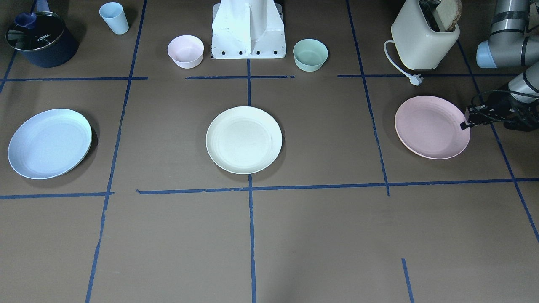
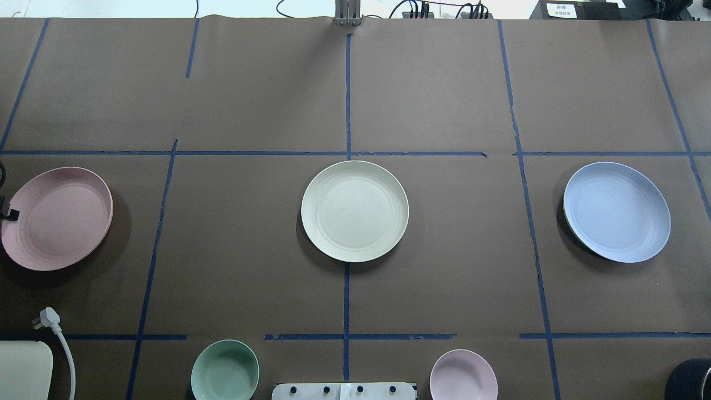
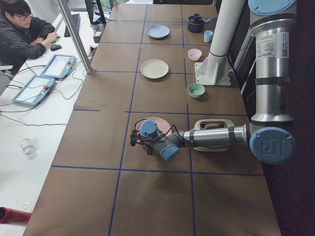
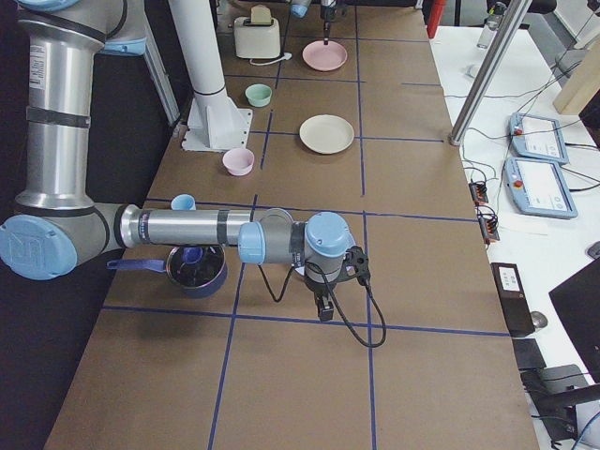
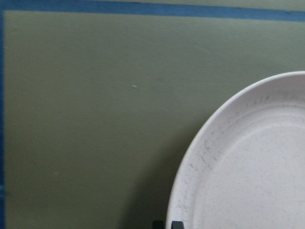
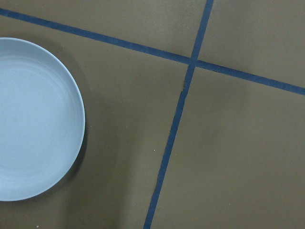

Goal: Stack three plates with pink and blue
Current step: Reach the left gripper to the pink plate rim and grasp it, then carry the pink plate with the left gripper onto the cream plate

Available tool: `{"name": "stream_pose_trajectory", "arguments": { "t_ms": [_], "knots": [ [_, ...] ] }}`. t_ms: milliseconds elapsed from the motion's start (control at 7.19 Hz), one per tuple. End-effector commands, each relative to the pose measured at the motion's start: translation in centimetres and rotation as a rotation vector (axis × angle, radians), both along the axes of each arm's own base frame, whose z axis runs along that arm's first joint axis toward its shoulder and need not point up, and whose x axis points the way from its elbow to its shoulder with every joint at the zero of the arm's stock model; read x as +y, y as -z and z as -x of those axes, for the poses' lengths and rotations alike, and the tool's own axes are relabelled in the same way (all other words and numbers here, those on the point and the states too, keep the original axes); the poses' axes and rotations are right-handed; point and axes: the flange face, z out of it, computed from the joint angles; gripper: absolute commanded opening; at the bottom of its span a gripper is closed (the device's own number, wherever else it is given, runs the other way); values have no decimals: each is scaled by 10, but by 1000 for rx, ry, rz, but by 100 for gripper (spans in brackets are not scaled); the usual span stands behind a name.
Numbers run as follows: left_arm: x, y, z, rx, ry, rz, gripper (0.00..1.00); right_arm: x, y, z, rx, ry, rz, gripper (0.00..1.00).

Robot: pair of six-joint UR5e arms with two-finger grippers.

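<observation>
Three plates are apart in a row, two on the brown table and the pink one held just above it. The pink plate (image 1: 429, 126) is on my left side, the cream plate (image 1: 244, 139) in the middle, and the blue plate (image 1: 49, 143) on my right side. My left gripper (image 1: 464, 125) is at the pink plate's outer rim (image 2: 55, 218). In the left wrist view its fingertips (image 5: 177, 224) sit close together on that rim (image 5: 190, 181), so it looks shut on it. My right gripper (image 4: 323, 309) shows in the exterior right view, and it is open. Its wrist view shows the blue plate (image 6: 33, 119) off to one side.
A cream toaster (image 1: 423, 40) with bread and a loose plug (image 1: 415, 79) stands behind the pink plate. A green bowl (image 1: 310, 54) and a pink bowl (image 1: 185, 51) flank the robot base (image 1: 248, 29). A blue cup (image 1: 114, 17) and a dark pot (image 1: 42, 38) stand behind the blue plate.
</observation>
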Motion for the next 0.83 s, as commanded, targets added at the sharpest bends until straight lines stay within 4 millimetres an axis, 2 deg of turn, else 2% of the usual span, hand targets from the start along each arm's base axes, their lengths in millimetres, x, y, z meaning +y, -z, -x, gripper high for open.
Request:
{"name": "stream_pose_trajectory", "arguments": {
  "t_ms": [0,139,417,557,696],
  "knots": [
    [-33,80,-20,90,96,54,0,0,-1,0,0,0,1,100],
    [-56,132,-40,146,142,77,0,0,-1,0,0,0,1,100],
    [-68,233,-159,217,116,123,0,0,-1,0,0,0,1,100],
    [-65,278,-213,220,116,131,0,0,-1,0,2,0,3,100],
    [-60,315,-248,227,124,122,0,0,-4,1,2,2,7,100]
  ]
}}
